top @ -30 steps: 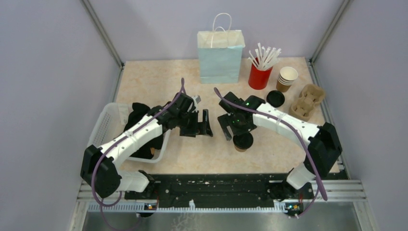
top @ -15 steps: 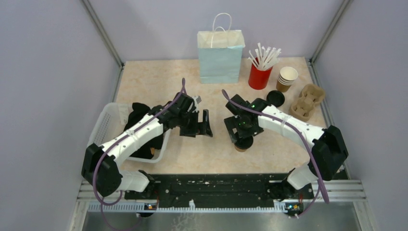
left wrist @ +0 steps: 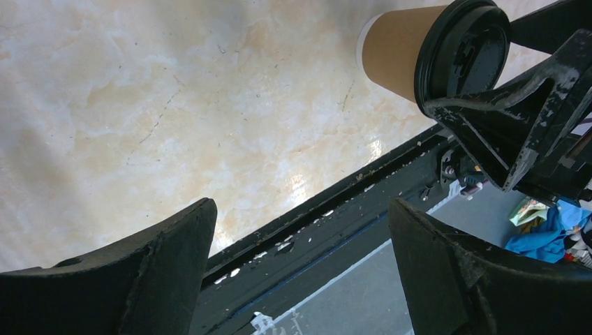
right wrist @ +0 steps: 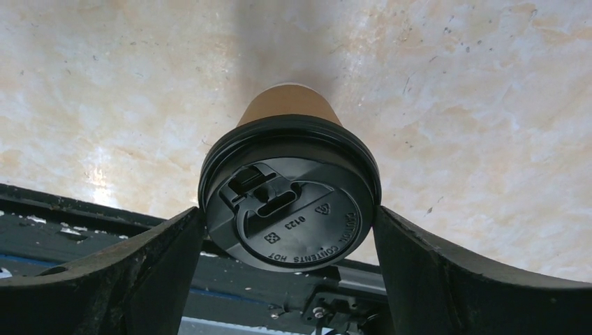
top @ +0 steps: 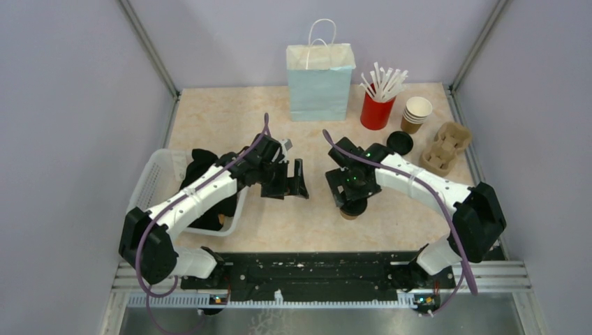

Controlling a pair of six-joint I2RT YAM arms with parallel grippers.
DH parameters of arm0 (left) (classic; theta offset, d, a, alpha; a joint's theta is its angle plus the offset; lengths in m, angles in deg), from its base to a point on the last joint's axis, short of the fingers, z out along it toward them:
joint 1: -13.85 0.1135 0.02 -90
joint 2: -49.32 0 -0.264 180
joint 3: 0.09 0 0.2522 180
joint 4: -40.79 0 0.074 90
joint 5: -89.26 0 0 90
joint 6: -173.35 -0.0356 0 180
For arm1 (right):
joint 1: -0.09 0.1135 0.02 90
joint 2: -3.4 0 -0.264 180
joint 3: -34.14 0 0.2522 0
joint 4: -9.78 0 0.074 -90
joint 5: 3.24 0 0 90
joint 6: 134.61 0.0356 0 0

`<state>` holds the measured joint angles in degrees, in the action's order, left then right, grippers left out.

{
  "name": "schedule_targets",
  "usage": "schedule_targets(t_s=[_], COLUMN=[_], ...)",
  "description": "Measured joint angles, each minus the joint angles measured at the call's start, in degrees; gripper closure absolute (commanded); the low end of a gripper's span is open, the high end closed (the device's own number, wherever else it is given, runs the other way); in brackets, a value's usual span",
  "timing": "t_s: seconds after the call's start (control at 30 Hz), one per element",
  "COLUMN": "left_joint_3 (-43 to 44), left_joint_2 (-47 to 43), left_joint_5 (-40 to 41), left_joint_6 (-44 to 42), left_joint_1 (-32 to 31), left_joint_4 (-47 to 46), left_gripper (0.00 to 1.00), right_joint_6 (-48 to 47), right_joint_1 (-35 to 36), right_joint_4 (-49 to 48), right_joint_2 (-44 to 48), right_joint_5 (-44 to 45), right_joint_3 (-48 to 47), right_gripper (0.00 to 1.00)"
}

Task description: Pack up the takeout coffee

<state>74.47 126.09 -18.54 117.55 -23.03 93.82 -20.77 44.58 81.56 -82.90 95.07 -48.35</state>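
The takeout coffee [right wrist: 286, 105], a brown paper cup with a black lid [right wrist: 293, 209], stands upright on the table near the front middle. My right gripper [right wrist: 288, 213] straddles the lid, and both fingers touch its rim, left and right. From above, the right gripper [top: 351, 197] covers only the back part of the lid. My left gripper [top: 292, 183] hovers to the cup's left, open and holding nothing. Its wrist view shows the cup [left wrist: 398, 59] at the upper right, apart from the left gripper [left wrist: 301, 209].
A pale blue paper bag [top: 320, 82] stands at the back. To its right are a red cup of white straws [top: 377, 105], a stack of paper cups [top: 417, 114], a loose black lid [top: 400, 142] and a cardboard carrier [top: 445, 147]. A white basket [top: 155, 183] sits at the left.
My right gripper has moved toward the front of the table and down over the cup, so its fingers now flank the lid. The left arm has stayed still.
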Motion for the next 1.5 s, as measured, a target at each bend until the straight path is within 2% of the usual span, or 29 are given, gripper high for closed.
schedule_targets(t_s=[0.13, 0.37, 0.5, 0.7, 0.87, 0.97, 1.1, 1.3, 1.5], left_joint_3=[0.0, 0.3, 1.1, 3.4, 5.8, 7.4, 8.5, 9.3, 9.4], left_joint_2=[0.0, 0.5, 1.6, 3.7, 5.4, 6.9, 8.3, 9.0, 9.0], left_joint_5=[-0.3, -0.8, -0.9, -1.7, -2.4, -3.0, -3.8, -5.4, -6.9], left_joint_6=[-0.1, -0.2, -0.9, -2.6, -4.6, -5.9, -7.1, -7.7, -7.8], left_joint_1=[0.0, 0.1, 0.3, 0.8, 1.9, 2.9, 3.9, 4.4, 4.4], left_joint_4=[0.0, 0.0, 0.0, 0.7, 1.5, 1.8, 2.1, 2.4, 2.3], left_gripper=[0.02, 0.01, 0.02, 0.02, 0.02, 0.02, 0.02, 0.01, 0.01], right_joint_6=[0.2, 0.8, 0.7, -0.5, -3.3, -4.5, -5.4, -5.9, -6.5], right_joint_1=[-1.3, -7.1, -15.4, -32.3, -41.0, -44.9, -46.5, -46.6, -46.6], right_joint_4=[-0.2, -0.9, -1.9, -2.0, -2.3, -2.8, -3.3, -1.4, 2.6], right_joint_2=[0.9, 4.2, 7.7, 9.7, 9.6, 9.5, 9.4, 10.4, 12.2], right_joint_5=[0.4, 1.1, 2.2, 6.4, 8.3, 8.5, 8.3, 6.5, 5.1], right_joint_3=[0.8, 3.7, 6.7, 8.2, 8.3, 8.3, 8.3, 7.3, 0.2], right_gripper=[0.17, 0.17, 0.16, 0.14, 0.13, 0.09, 0.01, 0.01, 0.01])
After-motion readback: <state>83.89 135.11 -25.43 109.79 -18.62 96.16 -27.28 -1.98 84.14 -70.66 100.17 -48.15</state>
